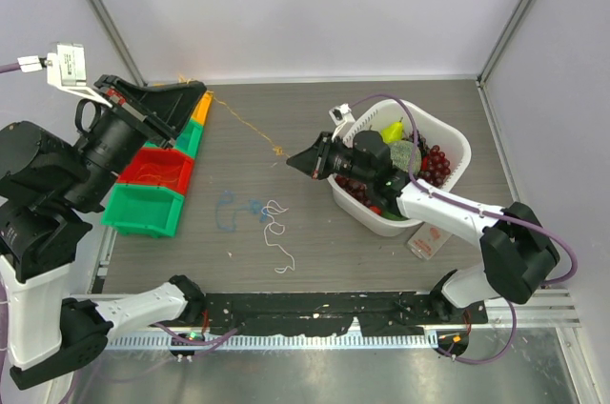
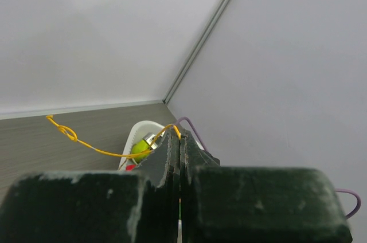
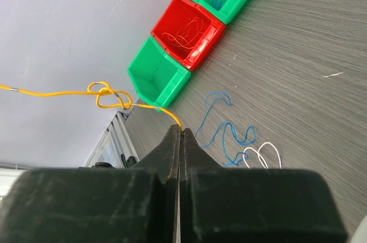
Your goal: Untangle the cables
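Step in hand: the orange cable is drawn out between both claws, apart from the other cables.
Left gripper: jaws pressed together on one end of the orange cable, raised over the far left corner of the table.
Right gripper: jaws pressed together on the other end, above the middle of the table, just beside the white basket.
How to do it well: a small knot sits in the span, near the right gripper. I judge that a harder pull only tightens it. It is better to bring the claws closer, give slack, then work the loop open.
Risk: so thin a wire may slip out of the jaws.
Look of the cables: very thin, limp, string-like.
Blue cable: lies in loose curls on the table, toward the near edge.
White cable: lies just beside the blue one; they seem to touch at one place.
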